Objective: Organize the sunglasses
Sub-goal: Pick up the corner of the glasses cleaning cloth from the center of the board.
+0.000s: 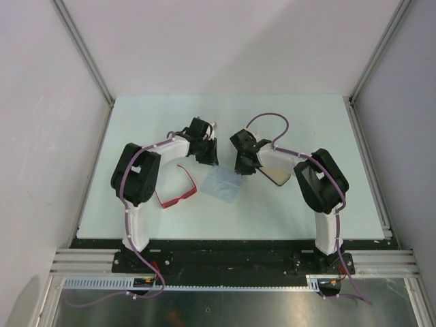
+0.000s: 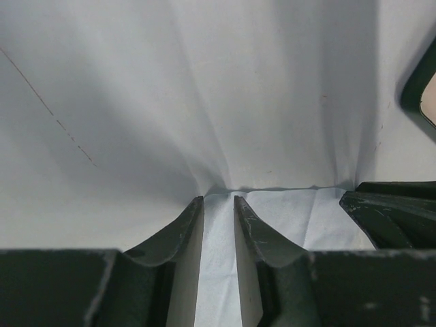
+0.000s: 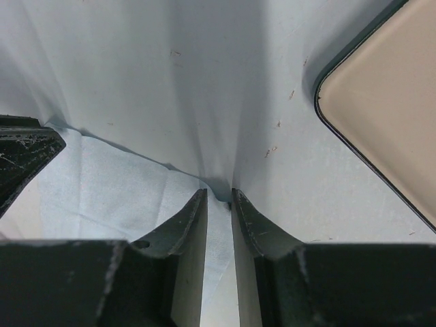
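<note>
Left claw (image 2: 219, 199), right claw (image 3: 219, 192) — both narrowly parted

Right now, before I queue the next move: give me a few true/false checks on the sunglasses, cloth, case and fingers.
1. The sunglasses lie on the table beside the left arm, with nothing holding them. True.
2. The case is closed. False: it lies open, with its beige lining showing.
3. The cloth shows in the gap between the left fingers and between the right fingers. True.
4. The right fingers grip the case. False: the case lies off to their side, apart from them.
5. The sunglasses sit inside the case. False: the cloth lies between the two.
</note>
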Motion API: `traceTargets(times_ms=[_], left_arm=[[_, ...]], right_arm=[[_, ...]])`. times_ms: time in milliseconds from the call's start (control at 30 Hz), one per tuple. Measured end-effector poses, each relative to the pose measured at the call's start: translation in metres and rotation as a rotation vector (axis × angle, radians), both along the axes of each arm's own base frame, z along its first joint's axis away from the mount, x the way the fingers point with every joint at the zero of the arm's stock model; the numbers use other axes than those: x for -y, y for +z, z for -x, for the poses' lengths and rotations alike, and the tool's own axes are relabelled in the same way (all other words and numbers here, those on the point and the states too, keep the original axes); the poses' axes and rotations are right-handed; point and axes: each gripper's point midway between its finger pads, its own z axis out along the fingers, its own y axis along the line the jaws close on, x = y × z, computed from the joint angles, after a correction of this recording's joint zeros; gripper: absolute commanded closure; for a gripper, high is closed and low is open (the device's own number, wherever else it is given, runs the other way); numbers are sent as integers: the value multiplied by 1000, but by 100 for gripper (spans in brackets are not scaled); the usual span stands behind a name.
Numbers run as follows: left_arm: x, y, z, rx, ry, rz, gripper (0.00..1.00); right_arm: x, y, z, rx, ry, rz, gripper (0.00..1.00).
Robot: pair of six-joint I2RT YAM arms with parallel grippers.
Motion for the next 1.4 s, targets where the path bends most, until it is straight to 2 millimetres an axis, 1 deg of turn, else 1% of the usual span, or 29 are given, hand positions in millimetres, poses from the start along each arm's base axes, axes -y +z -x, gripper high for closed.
traceTargets(times_ms=[67, 200, 233, 267, 333, 400, 533, 633, 667, 733, 767, 833, 867, 933, 967, 1400], left_arm=[[0, 0, 0, 1, 1, -3, 78], [-2, -2, 0, 1, 2, -14, 81], [-2, -2, 0, 1, 2, -15, 81], [-2, -2, 0, 1, 1, -15, 78], [-2, -2, 0, 1, -2, -16, 76], [0, -1, 1, 3, -6, -16, 72], [3, -1, 2, 6, -16, -15, 71], [5, -1, 3, 8, -20, -15, 76], [5, -1, 3, 9, -24, -18, 80], [5, -1, 4, 11, -29, -23, 84], [5, -2, 4, 10, -30, -25, 90], [6, -2, 5, 13, -37, -29, 94], [5, -3, 5, 11, -37, -31, 95], [5, -3, 5, 10, -36, -31, 100], [5, -3, 5, 10, -36, -31, 99], [6, -2, 5, 22, -62, -38, 99]], right_arm=[[0, 0, 0, 0, 1, 0, 76], [0, 0, 0, -1, 2, 0, 79], [0, 0, 0, -1, 2, 0, 79], [0, 0, 0, 0, 2, 0, 80], [0, 0, 0, 0, 2, 0, 80], [0, 0, 0, 0, 2, 1, 80], [0, 0, 0, 0, 5, 2, 80], [0, 0, 0, 0, 5, 2, 80], [0, 0, 0, 0, 5, 2, 80], [0, 0, 0, 0, 5, 1, 81], [0, -1, 0, 0, 5, 2, 83], [0, -1, 0, 0, 6, 2, 86], [0, -1, 0, 0, 6, 2, 91], [0, -1, 0, 1, 9, 2, 96], [0, -1, 0, 0, 11, 3, 100], [-4, 0, 2, 33, 80, 45, 100]])
